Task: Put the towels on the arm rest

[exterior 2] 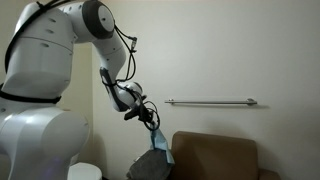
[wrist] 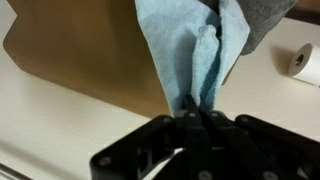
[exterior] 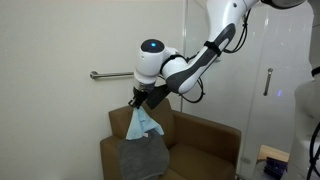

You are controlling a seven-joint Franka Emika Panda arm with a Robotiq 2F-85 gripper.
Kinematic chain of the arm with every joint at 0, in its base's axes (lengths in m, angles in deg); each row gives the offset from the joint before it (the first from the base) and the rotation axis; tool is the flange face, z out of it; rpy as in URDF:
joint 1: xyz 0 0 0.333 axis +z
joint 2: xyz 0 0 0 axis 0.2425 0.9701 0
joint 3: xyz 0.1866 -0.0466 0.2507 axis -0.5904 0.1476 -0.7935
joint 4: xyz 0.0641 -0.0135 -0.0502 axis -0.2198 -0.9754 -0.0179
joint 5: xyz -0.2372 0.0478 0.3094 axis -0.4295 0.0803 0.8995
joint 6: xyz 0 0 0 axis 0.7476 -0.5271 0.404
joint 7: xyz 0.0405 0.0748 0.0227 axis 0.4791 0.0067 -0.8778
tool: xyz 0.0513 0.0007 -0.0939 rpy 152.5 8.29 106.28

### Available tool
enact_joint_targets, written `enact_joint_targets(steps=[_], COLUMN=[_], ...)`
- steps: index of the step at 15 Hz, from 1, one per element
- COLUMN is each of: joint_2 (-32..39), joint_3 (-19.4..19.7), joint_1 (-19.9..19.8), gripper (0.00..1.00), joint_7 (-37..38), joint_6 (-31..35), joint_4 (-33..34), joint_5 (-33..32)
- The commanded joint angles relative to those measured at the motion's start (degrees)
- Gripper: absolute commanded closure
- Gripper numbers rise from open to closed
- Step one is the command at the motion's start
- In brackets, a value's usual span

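Observation:
My gripper [exterior: 140,103] is shut on a light blue towel [exterior: 143,123], which hangs down from the jaws above the brown armchair's arm rest [exterior: 112,146]. A grey towel [exterior: 144,157] is draped over that arm rest below the blue one. In an exterior view the gripper [exterior 2: 149,124] holds the blue towel [exterior 2: 160,143] above the grey towel [exterior 2: 150,167]. In the wrist view the jaws [wrist: 196,116] pinch the blue towel [wrist: 190,50], and the grey towel [wrist: 268,18] shows at the top right.
The brown armchair [exterior: 205,145] stands against a cream wall with a metal grab bar [exterior: 108,75]. A glass door [exterior: 268,90] is beside the chair. A white roll [wrist: 305,63] is on the wall in the wrist view.

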Motion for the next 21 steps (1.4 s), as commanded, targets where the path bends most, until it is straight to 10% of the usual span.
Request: enact_joint_targets(steps=[1,14,16,21], joint_2=[-0.25,22.24,23.88,22.92], joint_3=[-0.09,-1.41,-2.08,-5.54], joint_1=[0.15,-5.07,-6.38,-9.45], gripper=[0.98,0.99,0.71,0.41], joint_7=[0.0,-11.76,-14.35,-19.72], joint_6=[-0.02,14.99,14.85,12.9], joint_4=[0.01,4.6,5.73,5.67], joint_5=[0.0,5.23,6.86,10.96])
